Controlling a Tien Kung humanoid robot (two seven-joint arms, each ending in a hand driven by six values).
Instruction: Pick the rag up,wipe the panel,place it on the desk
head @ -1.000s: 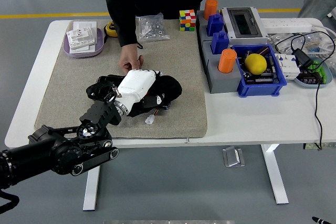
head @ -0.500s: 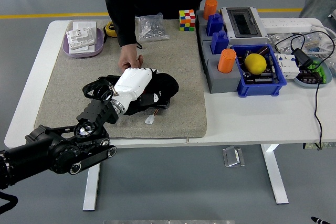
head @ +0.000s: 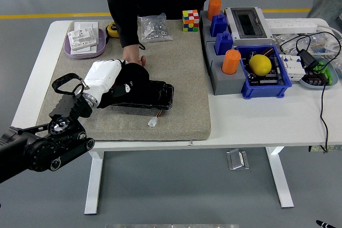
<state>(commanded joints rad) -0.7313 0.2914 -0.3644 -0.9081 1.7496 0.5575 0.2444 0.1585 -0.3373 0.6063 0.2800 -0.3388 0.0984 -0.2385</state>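
The left hand presses the black rag onto the panel, fingers clenched on it. The panel's long axis runs rightward from the hand, and wiping now goes leftward along it.

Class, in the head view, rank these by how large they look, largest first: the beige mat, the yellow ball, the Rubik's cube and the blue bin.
1. Beige mat
2. Blue bin
3. and 4. Yellow ball and Rubik's cube look alike in size, so I leave them unranked.

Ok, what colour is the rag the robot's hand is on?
Black; the rag shows best in the head view.
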